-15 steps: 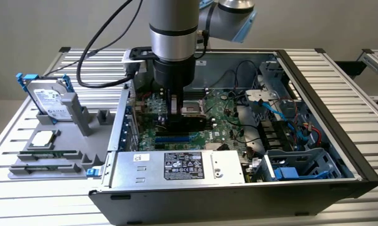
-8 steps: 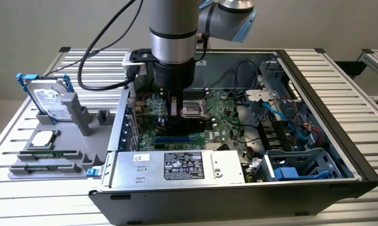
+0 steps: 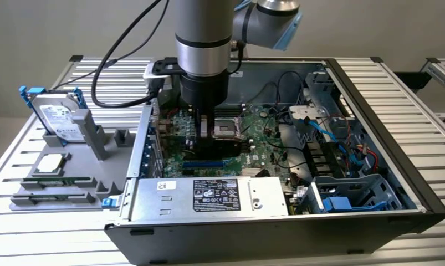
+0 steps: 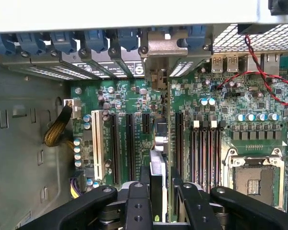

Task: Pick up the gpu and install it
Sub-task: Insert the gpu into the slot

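A: What is the large picture, please?

B: The open computer case lies on its side, and the arm comes down into it, over the motherboard. If I read the exterior view as a clock dial, the arm is near the centre. The parts tray with the hard drive is at nine o'clock, well apart.

A: And where is the gpu?

B: The gpu stands on its edge, low over the motherboard. The gripper is clamped on it, with one finger on each face.

A: Which way does its long axis go?

B: From three o'clock to nine o'clock on that dial, along the expansion slots. The nine o'clock end points to the rear slot covers of the case.

A: How much room is around it?

B: Little, I judge. The memory slots are just beside one face, and the free expansion slots are beside the other. The CPU socket is near. The red and black wire is well apart. I cannot tell if the lower edge of the card is already in its slot.
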Tool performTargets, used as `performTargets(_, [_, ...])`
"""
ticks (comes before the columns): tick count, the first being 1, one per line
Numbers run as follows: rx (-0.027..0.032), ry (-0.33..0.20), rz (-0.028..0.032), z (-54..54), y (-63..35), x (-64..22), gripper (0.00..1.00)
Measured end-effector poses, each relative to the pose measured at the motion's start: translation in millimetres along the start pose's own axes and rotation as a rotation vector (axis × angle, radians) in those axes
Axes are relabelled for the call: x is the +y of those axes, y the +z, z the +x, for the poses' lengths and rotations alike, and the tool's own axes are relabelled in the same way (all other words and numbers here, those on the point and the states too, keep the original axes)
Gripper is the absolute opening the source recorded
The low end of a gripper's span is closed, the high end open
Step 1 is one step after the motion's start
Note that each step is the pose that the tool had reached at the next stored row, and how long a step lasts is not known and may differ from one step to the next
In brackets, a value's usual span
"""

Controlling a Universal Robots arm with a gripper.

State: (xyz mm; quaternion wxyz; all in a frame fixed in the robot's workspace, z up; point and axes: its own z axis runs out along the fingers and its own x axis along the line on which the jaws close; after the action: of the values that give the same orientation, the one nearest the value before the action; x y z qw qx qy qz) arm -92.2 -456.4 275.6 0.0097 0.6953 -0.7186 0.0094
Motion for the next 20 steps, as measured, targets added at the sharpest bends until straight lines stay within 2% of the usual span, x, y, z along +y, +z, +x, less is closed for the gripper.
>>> performTargets(20, [-0.0002,0.000,-0.0021,0.5,5.1,1.3,0.27])
